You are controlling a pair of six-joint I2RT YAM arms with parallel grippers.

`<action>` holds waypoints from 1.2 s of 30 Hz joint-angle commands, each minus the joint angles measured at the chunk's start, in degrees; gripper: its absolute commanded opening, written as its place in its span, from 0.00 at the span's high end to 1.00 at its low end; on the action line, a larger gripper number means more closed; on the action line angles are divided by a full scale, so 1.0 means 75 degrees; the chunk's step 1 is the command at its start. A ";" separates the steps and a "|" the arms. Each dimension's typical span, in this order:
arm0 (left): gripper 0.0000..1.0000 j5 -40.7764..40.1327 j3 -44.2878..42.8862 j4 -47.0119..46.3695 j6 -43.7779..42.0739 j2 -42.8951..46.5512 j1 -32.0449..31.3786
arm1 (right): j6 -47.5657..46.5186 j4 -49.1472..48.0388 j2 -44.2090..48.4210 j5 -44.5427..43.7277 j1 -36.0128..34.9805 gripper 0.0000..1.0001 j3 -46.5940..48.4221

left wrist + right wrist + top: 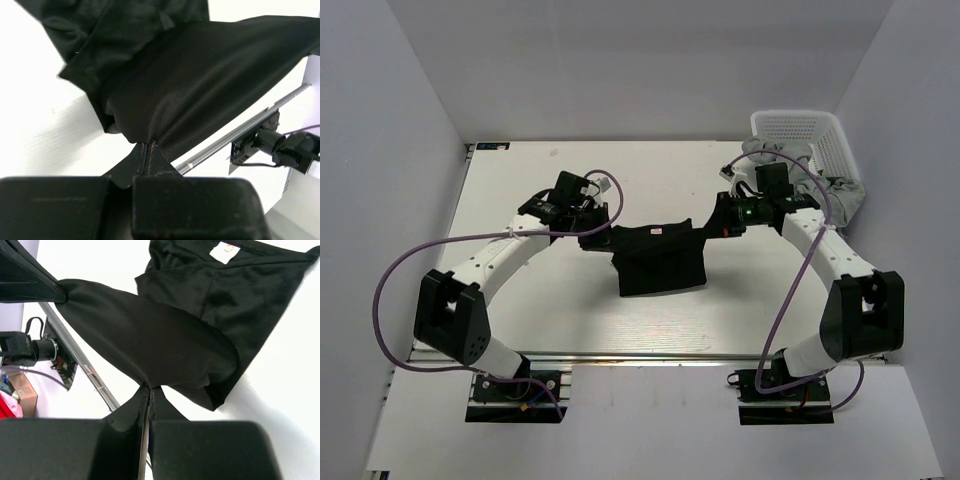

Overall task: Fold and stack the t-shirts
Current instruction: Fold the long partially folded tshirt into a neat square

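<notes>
Two end effectors [595, 238] [712, 228], one seemingly folded black t-shirt [660, 262]

You are looking at the black t-shirt [658, 258] stretching sideways over the middle of the table [520, 310]. Its top edge is pulling taut between two pinched corners, one sitting in the left gripper [592, 238] and one in the right gripper [717, 228], both of them clamping the cloth. Below that edge the body is drooping in a doubled-over, roughly square bundle, with its lower part resting on the surface. A small pale neck label [657, 231] is showing near the top edge, facing up. The light grey t-shirts [845, 195] are lying crumpled at the far right corner, spilling over the side of the white basket [800, 125].
</notes>
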State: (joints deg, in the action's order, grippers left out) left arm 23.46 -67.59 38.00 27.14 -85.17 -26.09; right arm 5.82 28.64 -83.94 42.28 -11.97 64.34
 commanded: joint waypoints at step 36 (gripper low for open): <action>0.26 0.0282 -0.1975 -0.2290 0.0753 -0.3162 0.1402 | 0.0547 -0.1088 -0.4217 -0.1149 0.0095 0.15 0.3489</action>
State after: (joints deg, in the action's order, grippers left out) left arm 24.86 -76.07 22.72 32.42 -107.68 -17.72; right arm 9.61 23.09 -112.88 35.57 -12.01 84.38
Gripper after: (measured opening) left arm 0.588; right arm 0.363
